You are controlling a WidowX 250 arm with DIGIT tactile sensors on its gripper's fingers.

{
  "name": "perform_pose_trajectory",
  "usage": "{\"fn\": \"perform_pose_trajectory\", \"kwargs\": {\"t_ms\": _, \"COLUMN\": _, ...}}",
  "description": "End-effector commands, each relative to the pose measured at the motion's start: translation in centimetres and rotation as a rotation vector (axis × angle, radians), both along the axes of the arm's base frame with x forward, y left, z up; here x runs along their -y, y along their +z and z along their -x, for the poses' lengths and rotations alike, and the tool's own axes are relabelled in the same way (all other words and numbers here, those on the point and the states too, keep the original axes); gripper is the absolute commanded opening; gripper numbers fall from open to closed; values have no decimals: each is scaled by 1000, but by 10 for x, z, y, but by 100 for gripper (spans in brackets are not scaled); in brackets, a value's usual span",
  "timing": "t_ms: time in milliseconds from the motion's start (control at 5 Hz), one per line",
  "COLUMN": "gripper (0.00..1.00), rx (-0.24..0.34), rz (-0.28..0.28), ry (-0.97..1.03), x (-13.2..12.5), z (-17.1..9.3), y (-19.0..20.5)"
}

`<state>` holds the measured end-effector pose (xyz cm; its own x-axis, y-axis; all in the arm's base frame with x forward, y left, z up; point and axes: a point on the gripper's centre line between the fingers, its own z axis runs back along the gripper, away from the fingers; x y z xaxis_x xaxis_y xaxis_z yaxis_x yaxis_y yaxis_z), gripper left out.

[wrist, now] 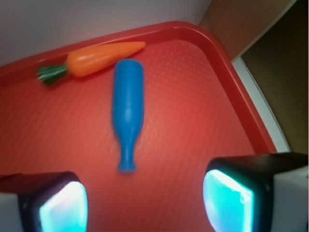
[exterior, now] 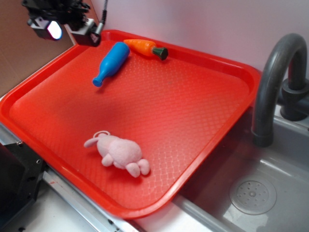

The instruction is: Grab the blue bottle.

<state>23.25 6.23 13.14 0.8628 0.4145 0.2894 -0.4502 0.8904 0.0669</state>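
The blue bottle (exterior: pixel 111 62) lies on its side at the far left of the red tray (exterior: pixel 217 140), neck toward the front. In the wrist view the blue bottle (wrist: pixel 127 108) lies ahead of my fingers, neck pointing at the gap between them. My gripper (exterior: pixel 67 28) hangs above the tray's far left corner, left of the bottle. In the wrist view my gripper (wrist: pixel 145 203) is open and empty, its two pads wide apart and not touching the bottle.
An orange carrot (exterior: pixel 145 48) with a dark green top lies just behind the bottle by the tray's far rim; it also shows in the wrist view (wrist: pixel 91 59). A pink plush toy (exterior: pixel 120 154) lies near the tray's front. A grey faucet (exterior: pixel 273 82) and sink (exterior: pixel 251 193) stand at the right.
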Motion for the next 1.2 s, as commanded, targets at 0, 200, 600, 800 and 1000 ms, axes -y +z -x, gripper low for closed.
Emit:
{"fn": "perform_pose_trajectory", "kwargs": {"t_ms": 0, "gripper": 100, "rx": 48, "rz": -5, "ry": 111, "x": -37, "z": -39, "y": -24}}
{"fn": "perform_pose_trajectory", "kwargs": {"t_ms": 200, "gripper": 100, "rx": 33, "rz": 39, "ry": 115, "x": -39, "z": -58, "y": -51}}
{"fn": "perform_pose_trajectory", "kwargs": {"t_ms": 600, "gripper": 100, "rx": 12, "rz": 186, "ry": 28, "x": -16, "z": -87, "y": -72}}
{"fn": "perform_pose_trajectory", "kwargs": {"t_ms": 800, "gripper": 100, "rx": 0, "rz": 178, "ry": 26, "x": -12, "z": -84, "y": -75}}
{"fn": "perform_pose_trajectory", "kwargs": {"t_ms": 1000, "gripper": 0, "rx": -17, "rz": 135, "ry": 33, "x": -6, "z": -78, "y": -75}}
